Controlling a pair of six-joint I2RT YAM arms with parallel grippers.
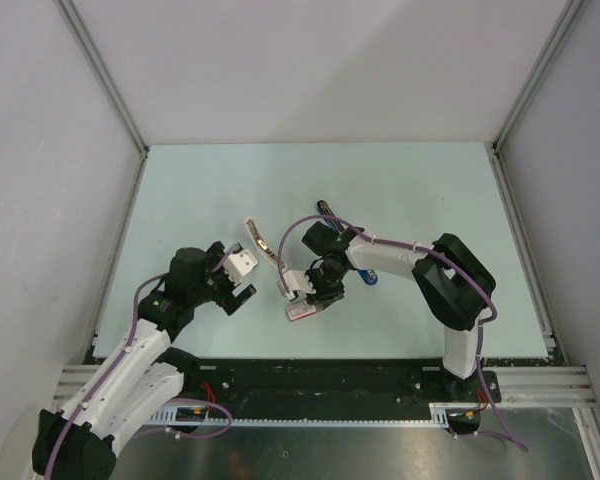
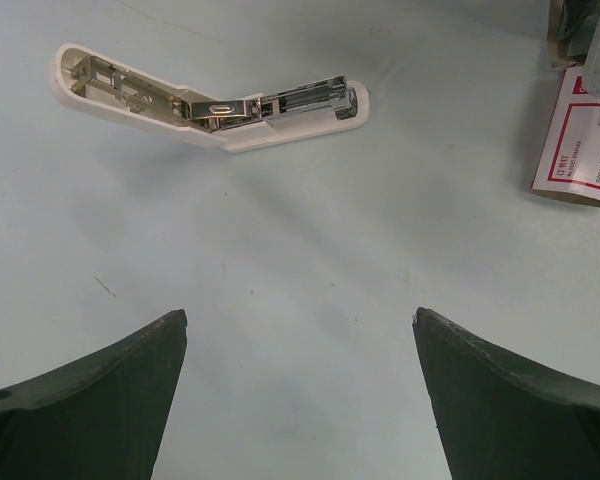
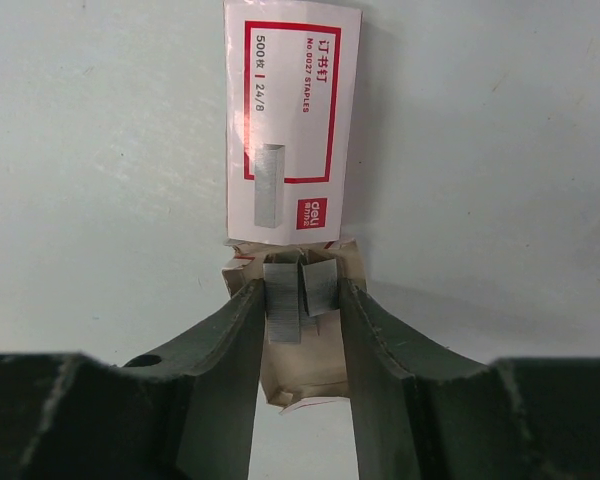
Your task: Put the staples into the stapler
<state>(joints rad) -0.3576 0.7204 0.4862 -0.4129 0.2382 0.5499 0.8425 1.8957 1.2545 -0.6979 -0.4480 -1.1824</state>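
The stapler shown here is cream-white, not blue, and lies flipped open on the table with its metal magazine exposed; it also shows in the top view. My left gripper is open and empty, hovering short of the stapler. The pink-and-white staple box lies flat with its tray slid out toward me. My right gripper is shut on silvery staples, two short strips side by side over the tray. The top view shows this gripper above the box.
A small blue object lies partly hidden under the right arm. A dark item lies behind the right wrist. The box's edge shows in the left wrist view. Grey walls enclose the table on three sides.
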